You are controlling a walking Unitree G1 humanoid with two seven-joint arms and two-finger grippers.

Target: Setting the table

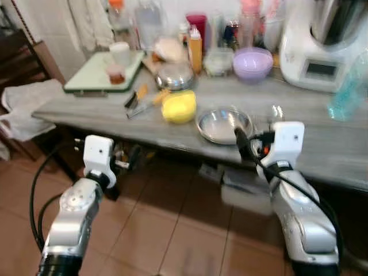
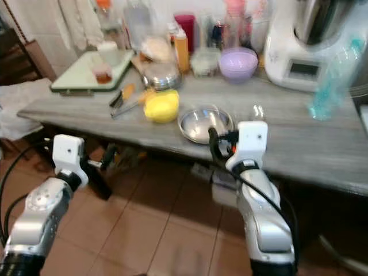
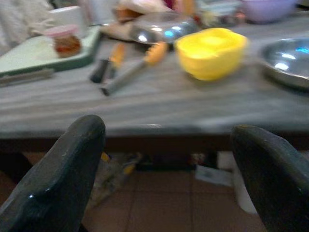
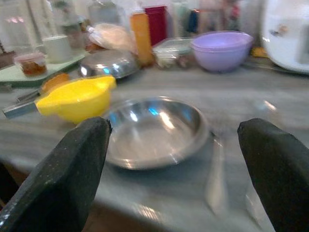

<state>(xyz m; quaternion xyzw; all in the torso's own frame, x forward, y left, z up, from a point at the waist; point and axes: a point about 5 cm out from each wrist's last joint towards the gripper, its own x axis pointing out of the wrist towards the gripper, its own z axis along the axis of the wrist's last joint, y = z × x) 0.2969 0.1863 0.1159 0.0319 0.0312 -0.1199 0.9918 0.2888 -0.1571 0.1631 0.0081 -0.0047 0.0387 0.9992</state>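
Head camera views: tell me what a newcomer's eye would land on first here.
The yellow bowl stands out, sitting near the front edge of the grey wooden table beside a shallow steel dish. The right gripper is open and raised right in front of that dish, while the left gripper, also open, sits lower before the table edge. At the back, a lilac bowl sits beside a white kitchen machine.

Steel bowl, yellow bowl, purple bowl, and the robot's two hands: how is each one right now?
Steel bowl: upright, empty, on the table near its front edge.
Yellow bowl: upright, beside the steel bowl.
Purple bowl: upright, at the back of the table.
Right gripper: open, facing the steel bowl, holding nothing.
Left gripper: open, in front of the table edge, holding nothing.
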